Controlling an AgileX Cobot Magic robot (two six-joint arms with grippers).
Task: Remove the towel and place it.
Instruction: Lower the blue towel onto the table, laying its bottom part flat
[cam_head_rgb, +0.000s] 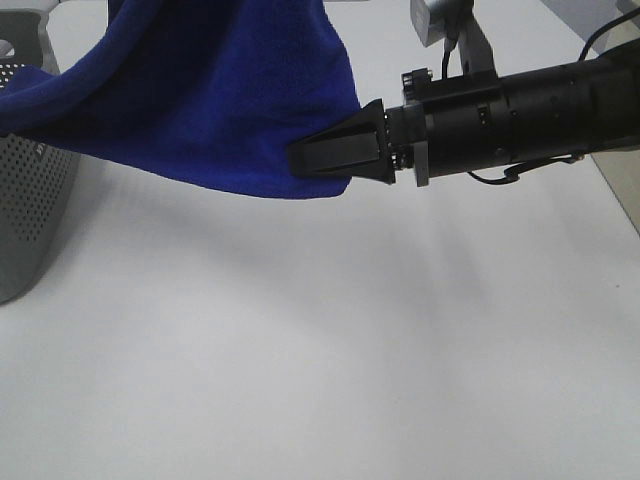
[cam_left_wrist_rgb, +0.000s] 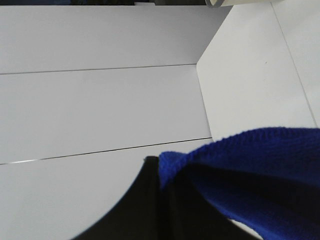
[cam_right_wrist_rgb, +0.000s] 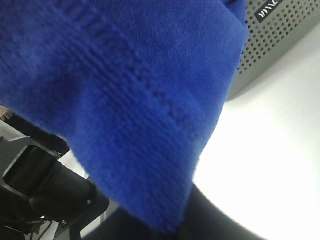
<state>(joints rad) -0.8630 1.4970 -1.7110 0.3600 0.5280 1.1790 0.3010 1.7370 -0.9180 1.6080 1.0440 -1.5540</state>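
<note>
Blue towel (cam_head_rgb: 200, 90) edge clamped in right gripper (cam_head_rgb: 297, 158) over table (cam_head_rgb: 350, 350).

White table (cam_head_rgb: 380, 360) (perhaps white wall panels (cam_left_wrist_rgb: 100, 105))

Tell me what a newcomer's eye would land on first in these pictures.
The large royal-blue plush towel dominates, hanging across the upper left of the high view above the white table. The black right gripper reaches in from the right, shut on the towel's lower corner. At the far left, a grey perforated basket stands partly under the cloth.
</note>
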